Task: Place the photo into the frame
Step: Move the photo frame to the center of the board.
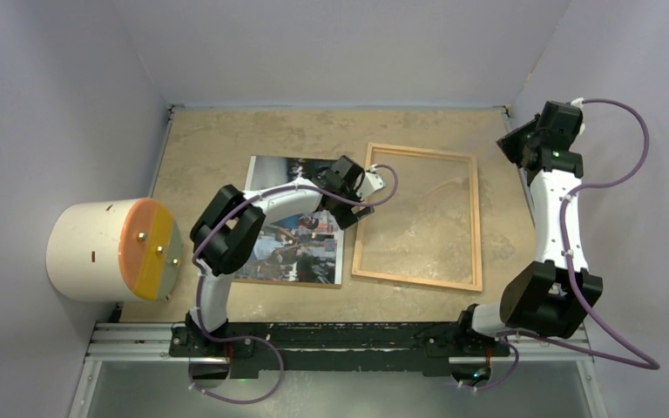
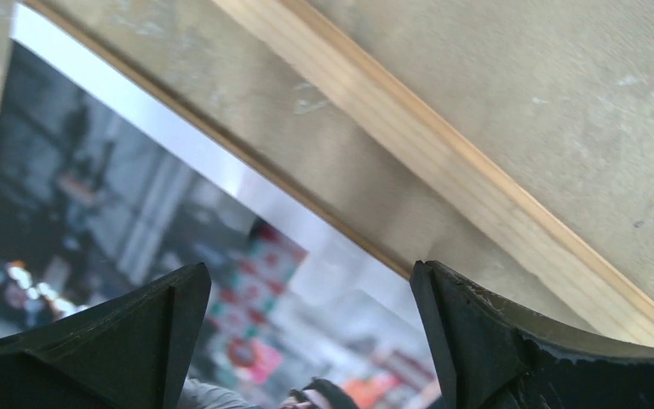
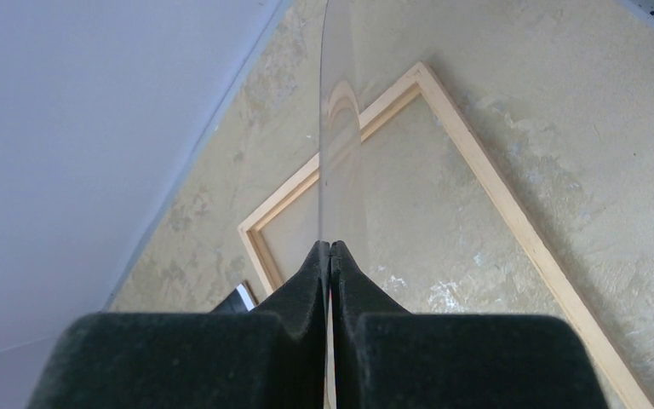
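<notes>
From above, the table point(image 1: 226, 139) is a rectangle of mottled, sandy-tan board. The photo point(image 1: 305, 248) lies flat, face up, left of the table's middle. It is a glossy rectangle in dark, blue and white tones, and its lower edge faces the near edge. The frame point(image 1: 414, 279) lies flat just beside it, toward the right edge. It is four thin rails of pale wood, with the tan surface showing inside them. The left gripper point(image 1: 380, 183) hangs over the gap between the photo's right edge and the frame's left rail. The right gripper point(image 1: 509, 144) is raised near the far right corner. Off the table's left edge sits a white drum point(image 1: 96, 248) with a flat orange and yellow face.

In the left wrist view, the left gripper point(image 2: 306, 268) has its matte black, wedge-shaped fingers point(image 2: 136, 341) spread wide with nothing between them. Below them is the photo point(image 2: 94, 213), shiny, blurred and white-bordered. A bare strip of table separates it from the smooth, straight-grained rail of the frame point(image 2: 443, 158).

In the right wrist view, the right gripper point(image 3: 329, 247) is pinched tight on a clear sheet point(image 3: 341, 153). The sheet is thin, seen edge-on and faintly reflective, and it rises straight up from the black fingertips. Below it the frame point(image 3: 511, 200) lies on the rough table.
</notes>
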### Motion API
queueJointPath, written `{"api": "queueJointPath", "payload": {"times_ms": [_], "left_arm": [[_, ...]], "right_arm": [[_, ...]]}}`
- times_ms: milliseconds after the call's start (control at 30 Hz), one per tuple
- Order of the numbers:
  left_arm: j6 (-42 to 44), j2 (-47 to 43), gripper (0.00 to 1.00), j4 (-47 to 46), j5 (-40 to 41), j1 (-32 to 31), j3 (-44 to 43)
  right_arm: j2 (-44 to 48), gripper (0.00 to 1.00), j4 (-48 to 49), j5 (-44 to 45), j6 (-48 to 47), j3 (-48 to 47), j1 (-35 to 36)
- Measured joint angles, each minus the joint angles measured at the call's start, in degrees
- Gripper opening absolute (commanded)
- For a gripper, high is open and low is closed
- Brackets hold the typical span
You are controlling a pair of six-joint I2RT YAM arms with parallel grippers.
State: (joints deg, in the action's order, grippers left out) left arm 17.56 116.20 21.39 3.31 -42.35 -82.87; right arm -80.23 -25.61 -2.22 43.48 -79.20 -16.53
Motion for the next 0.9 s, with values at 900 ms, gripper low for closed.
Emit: {"api": "queueJointPath", "payload": {"times_ms": [900], "left_arm": [[7.9,-4.2,0.96,1.8,3.9,-0.4,-1.4]], "right_arm": [[0.0,0.00,3.2,-2.1,0.5,1.0,0.0]]}}
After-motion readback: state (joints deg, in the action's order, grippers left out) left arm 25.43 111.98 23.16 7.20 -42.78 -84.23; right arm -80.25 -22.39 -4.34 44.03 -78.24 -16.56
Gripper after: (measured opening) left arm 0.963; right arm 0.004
